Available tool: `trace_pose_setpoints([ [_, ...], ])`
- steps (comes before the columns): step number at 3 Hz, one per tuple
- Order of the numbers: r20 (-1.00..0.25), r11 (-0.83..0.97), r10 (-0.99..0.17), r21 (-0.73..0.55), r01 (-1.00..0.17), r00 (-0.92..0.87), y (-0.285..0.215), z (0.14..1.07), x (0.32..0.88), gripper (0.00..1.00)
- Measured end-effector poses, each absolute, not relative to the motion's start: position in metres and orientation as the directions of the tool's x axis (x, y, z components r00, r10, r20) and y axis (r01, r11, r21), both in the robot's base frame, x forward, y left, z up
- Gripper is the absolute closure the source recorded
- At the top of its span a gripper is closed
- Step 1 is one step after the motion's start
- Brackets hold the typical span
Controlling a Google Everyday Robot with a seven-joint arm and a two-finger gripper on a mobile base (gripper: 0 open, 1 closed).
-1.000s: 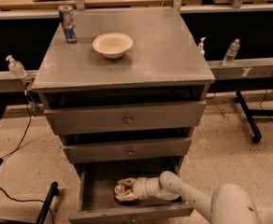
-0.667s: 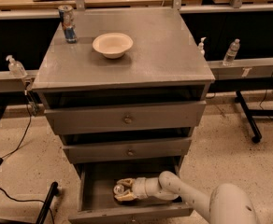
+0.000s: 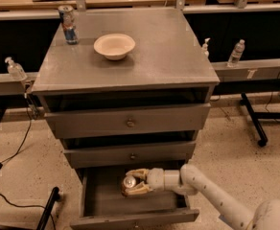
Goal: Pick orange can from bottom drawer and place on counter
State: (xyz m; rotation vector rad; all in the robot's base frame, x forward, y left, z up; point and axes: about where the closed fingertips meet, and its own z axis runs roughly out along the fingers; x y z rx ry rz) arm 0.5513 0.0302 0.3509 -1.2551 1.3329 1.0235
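The bottom drawer (image 3: 106,202) of the grey cabinet stands pulled open. My gripper (image 3: 133,183) reaches into it from the right, its pale fingers closed around the orange can (image 3: 129,181), whose silver lid shows between them. The can is well above the drawer floor. The counter (image 3: 169,51) is the broad grey cabinet top above.
A white bowl (image 3: 114,45) sits on the counter's left middle. A blue, red and silver can (image 3: 68,24) stands at its back left corner. Two upper drawers (image 3: 129,122) are closed. Bottles (image 3: 236,53) stand on side ledges; a black stand base (image 3: 255,123) lies at right.
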Motion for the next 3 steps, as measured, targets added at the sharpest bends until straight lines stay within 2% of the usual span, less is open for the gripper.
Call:
trace_pose_setpoints([
  [1,-0.995,0.045,-0.093,-0.051,-0.998,0.047,0.001,0.432,0.549,1.0],
  [2,-0.996,-0.003,-0.093,-0.005,-1.0,0.005,-0.031,0.491,0.54,1.0],
  [3,-0.989,-0.004,-0.148,0.017,-1.0,-0.016,-0.057,0.544,0.541,1.0],
])
